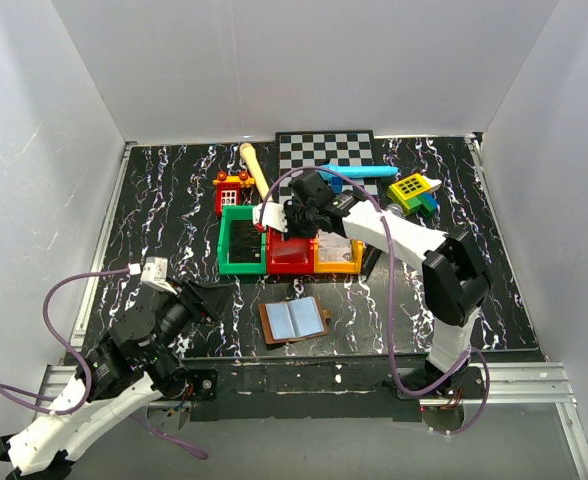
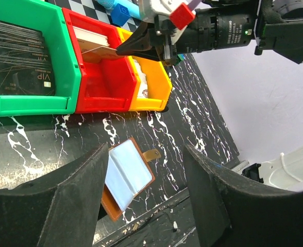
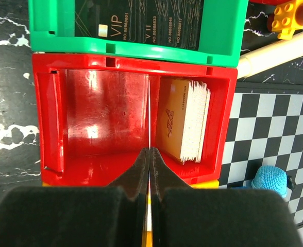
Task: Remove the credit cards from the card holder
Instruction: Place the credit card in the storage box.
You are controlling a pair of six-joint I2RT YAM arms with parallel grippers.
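Right gripper (image 3: pixel 149 151) pinching, seemingly, thin card (image 3: pixel 149 113), over red bin (image 3: pixel 52 123)

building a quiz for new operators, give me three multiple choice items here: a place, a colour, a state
1. The card holder lies: A in the green bin; B on the table; C on the chessboard.
2. The card in the right fingers hangs over which bin? A red; B orange; C green.
3. The left fingers are: A shut on a card; B open; C out of view.
B, bare tabletop surrounds it; A, the red bin shows either side of the card; B, a wide gap parts them.
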